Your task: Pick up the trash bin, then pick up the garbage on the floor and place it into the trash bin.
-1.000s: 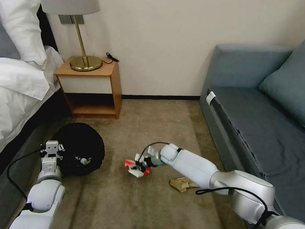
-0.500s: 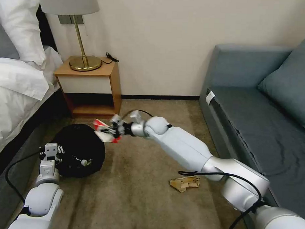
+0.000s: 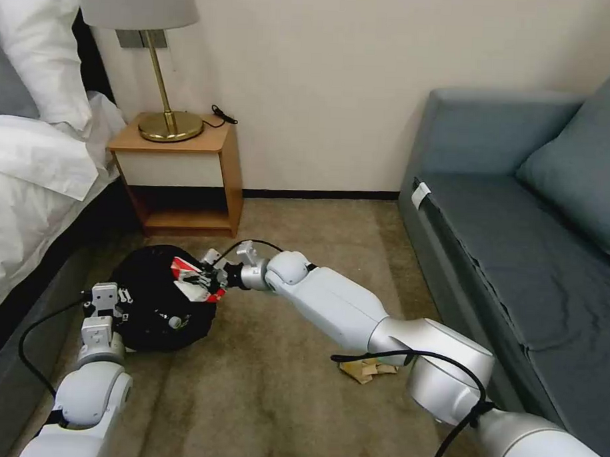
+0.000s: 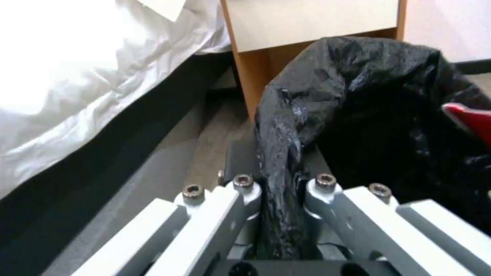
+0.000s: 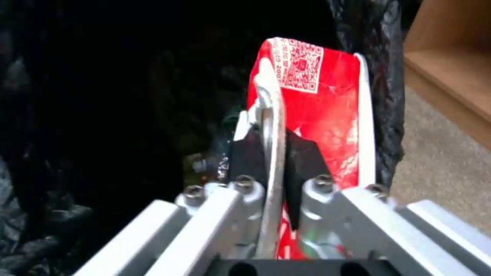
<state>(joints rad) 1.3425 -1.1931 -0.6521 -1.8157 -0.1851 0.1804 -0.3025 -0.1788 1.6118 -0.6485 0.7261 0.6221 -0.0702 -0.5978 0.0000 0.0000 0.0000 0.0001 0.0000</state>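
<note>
Head view: right arm (image 3: 206, 278) outstretched over trash bin (image 3: 149, 303)

Only readable marking: a white QR code on the red-and-white paper scrap (image 5: 317, 115), printed near the scrap's far end, past the right gripper (image 5: 271, 153) whose pads pinch the scrap's edge. A line of small white digits runs beside the code, too small to read. No brand name or other label legible on it.

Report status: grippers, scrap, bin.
Left gripper clamps trash bin rim. Right gripper holds red-and-white paper scrap over bin. Tan paper scrap on floor.
</note>
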